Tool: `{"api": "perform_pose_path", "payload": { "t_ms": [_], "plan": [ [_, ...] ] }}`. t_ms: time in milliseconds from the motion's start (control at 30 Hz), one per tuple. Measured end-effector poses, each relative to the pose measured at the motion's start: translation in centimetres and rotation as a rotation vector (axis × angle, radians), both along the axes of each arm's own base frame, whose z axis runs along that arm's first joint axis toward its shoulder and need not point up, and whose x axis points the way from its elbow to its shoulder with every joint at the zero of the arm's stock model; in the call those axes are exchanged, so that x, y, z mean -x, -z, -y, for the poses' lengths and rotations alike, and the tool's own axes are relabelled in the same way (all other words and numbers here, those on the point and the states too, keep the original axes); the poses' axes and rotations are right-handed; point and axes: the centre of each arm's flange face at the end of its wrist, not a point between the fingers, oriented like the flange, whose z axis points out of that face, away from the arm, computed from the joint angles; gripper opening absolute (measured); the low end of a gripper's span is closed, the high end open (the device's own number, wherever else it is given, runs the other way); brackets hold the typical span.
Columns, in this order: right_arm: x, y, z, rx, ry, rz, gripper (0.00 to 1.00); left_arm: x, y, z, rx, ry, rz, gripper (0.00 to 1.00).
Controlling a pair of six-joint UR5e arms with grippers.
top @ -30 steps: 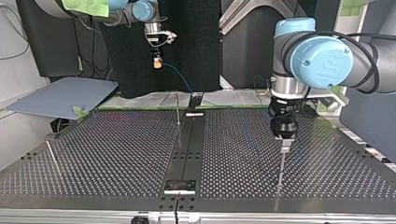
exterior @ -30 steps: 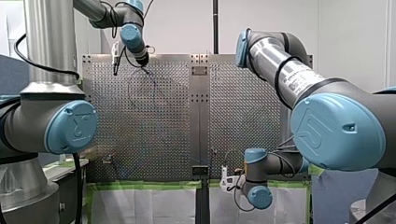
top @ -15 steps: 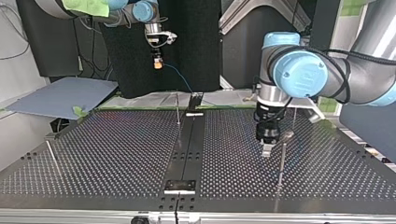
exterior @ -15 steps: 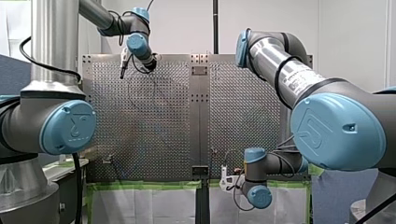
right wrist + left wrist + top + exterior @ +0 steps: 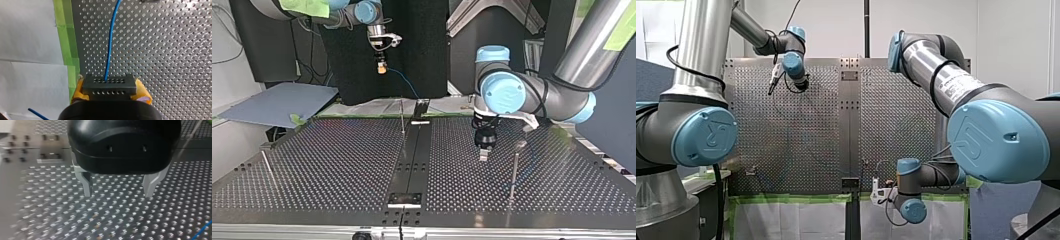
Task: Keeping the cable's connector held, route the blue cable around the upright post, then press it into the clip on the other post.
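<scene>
My right gripper (image 5: 110, 91) is shut on the grey connector (image 5: 109, 84), its yellow pads (image 5: 78, 90) against the block's ends. The blue cable (image 5: 111, 42) runs out of the connector over the perforated table. In the top view my right gripper (image 5: 382, 67) hangs high at the far side, and the blue cable (image 5: 404, 85) drops behind the table's edge. A thin upright post (image 5: 402, 118) stands near the middle strip. The post with the clip (image 5: 515, 165) stands at that view's right. My left gripper (image 5: 482, 153) hovers just beside it, open and holding nothing, its metal fingers (image 5: 87, 185) wide apart.
A third thin post (image 5: 268, 168) stands at the top view's left edge. Green tape (image 5: 68, 47) lines the table's edge beside white paper. A dark centre strip (image 5: 413, 160) with a small plate runs across the table. A short piece of blue cable (image 5: 203, 232) shows ahead of my left gripper.
My left arm has swung toward the top view's left, carrying its open gripper off the clip post and toward the table's middle. My right arm has kept still with the connector.
</scene>
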Motion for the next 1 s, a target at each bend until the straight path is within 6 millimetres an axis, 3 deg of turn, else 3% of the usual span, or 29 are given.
{"api": "perform_pose_path", "payload": {
  "t_ms": [633,1000],
  "plan": [
    [-0.1,0.0,0.0,0.002,-0.004,0.003,0.00,-1.9,3.1,2.4,-0.095,0.007,-0.016,0.98],
    [-0.1,-0.1,0.0,0.006,-0.008,0.008,0.00,-4.2,5.0,1.4,-0.213,-0.073,-0.066,0.98]
  ]
}}
